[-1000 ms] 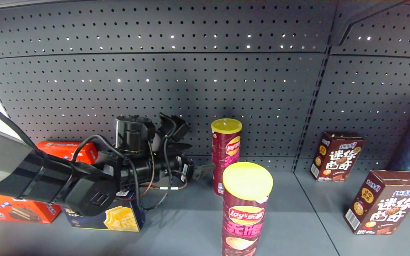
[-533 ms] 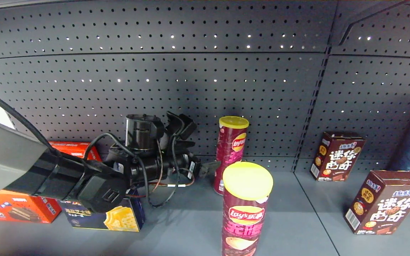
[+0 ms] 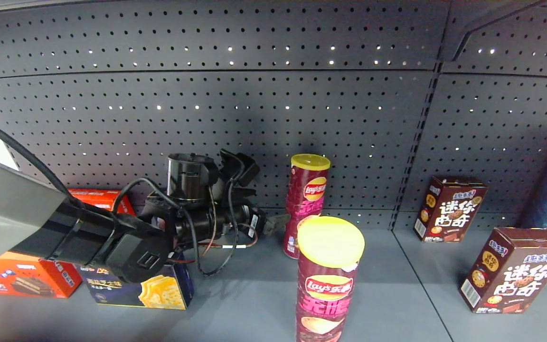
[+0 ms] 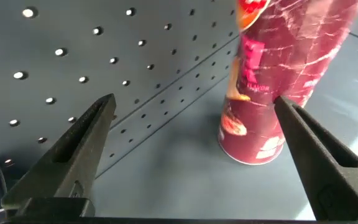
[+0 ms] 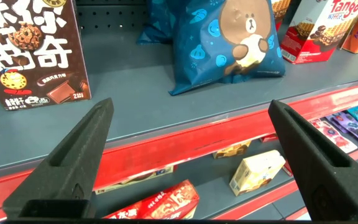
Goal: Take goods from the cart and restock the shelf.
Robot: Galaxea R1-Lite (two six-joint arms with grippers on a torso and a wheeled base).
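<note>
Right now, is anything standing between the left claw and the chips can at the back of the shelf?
Nothing visible does. The left claw is open, and the rear chips can stands just beyond its tips, with only bare shelf in the gap.

A dark grey perforated metal back panel [image 3: 273,109] is pierced by pinpoints of light and is divided by a slotted grey upright [image 3: 417,152].
</note>
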